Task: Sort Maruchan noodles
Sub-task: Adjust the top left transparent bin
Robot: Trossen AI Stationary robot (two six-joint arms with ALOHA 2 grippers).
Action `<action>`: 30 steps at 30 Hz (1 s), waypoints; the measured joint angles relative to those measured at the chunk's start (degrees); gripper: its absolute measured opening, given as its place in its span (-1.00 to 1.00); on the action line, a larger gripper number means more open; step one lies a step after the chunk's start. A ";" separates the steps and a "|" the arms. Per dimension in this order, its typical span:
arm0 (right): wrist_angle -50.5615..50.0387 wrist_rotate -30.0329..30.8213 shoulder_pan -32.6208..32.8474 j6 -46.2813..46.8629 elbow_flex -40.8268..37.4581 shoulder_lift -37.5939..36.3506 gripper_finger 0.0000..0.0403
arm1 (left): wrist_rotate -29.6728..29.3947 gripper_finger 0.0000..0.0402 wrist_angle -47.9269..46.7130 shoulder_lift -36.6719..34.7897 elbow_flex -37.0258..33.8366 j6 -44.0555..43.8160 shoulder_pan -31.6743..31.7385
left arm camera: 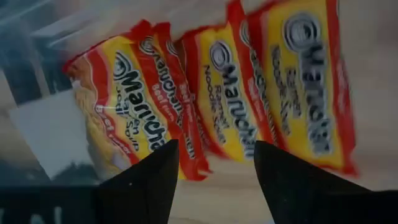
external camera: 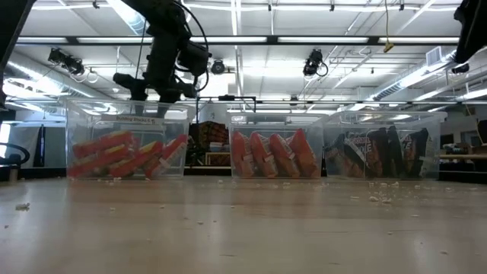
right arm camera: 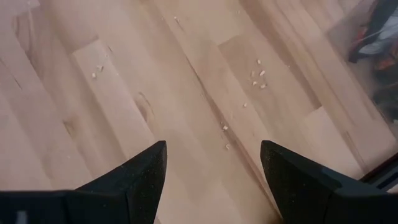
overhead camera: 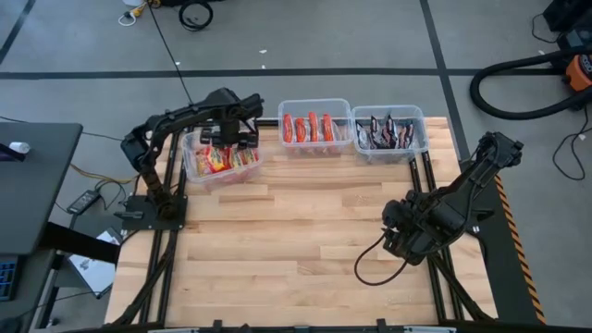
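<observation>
The packets all lie in three clear bins along the table's far edge. Orange-yellow packets (overhead camera: pixel 220 159) fill the left bin (overhead camera: pixel 191 168), red ones (overhead camera: pixel 313 127) the middle bin, dark black-and-silver ones (overhead camera: pixel 386 132) the right bin. In the left wrist view several yellow-and-red packets (left arm camera: pixel 217 93) lean side by side below the fingers. My left gripper (left arm camera: pixel 214 165) hangs open just above the left bin, touching nothing; the low view shows it (external camera: pixel 156 85) over that bin's rim. My right gripper (right arm camera: pixel 214 168) is open over bare wood near the table's right side.
Wooden tabletop (overhead camera: pixel 296 240) with noodle crumbs (right arm camera: pixel 258 74) scattered on it. A cable loops off the right arm near the table's front right (overhead camera: pixel 370 268). A white label sits on the left bin's wall (left arm camera: pixel 53 134). A vacuum hose lies on the floor beyond the table (overhead camera: pixel 518 83).
</observation>
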 joint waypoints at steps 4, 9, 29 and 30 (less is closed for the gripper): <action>0.05 1.85 0.02 1.52 0.00 0.02 0.32 | 0.69 -0.03 0.38 0.42 -0.24 -9.18 -0.22; 0.35 2.19 0.17 2.45 0.00 0.02 0.32 | 5.47 -0.14 0.53 0.37 -4.58 -19.18 -1.72; 1.38 -2.58 7.35 7.43 0.00 0.02 0.32 | 9.32 -0.17 9.88 0.30 -17.09 -23.41 -2.17; 1.40 -3.14 7.80 7.75 0.00 0.02 0.32 | 8.75 -0.17 9.11 0.28 -17.23 -23.48 -2.21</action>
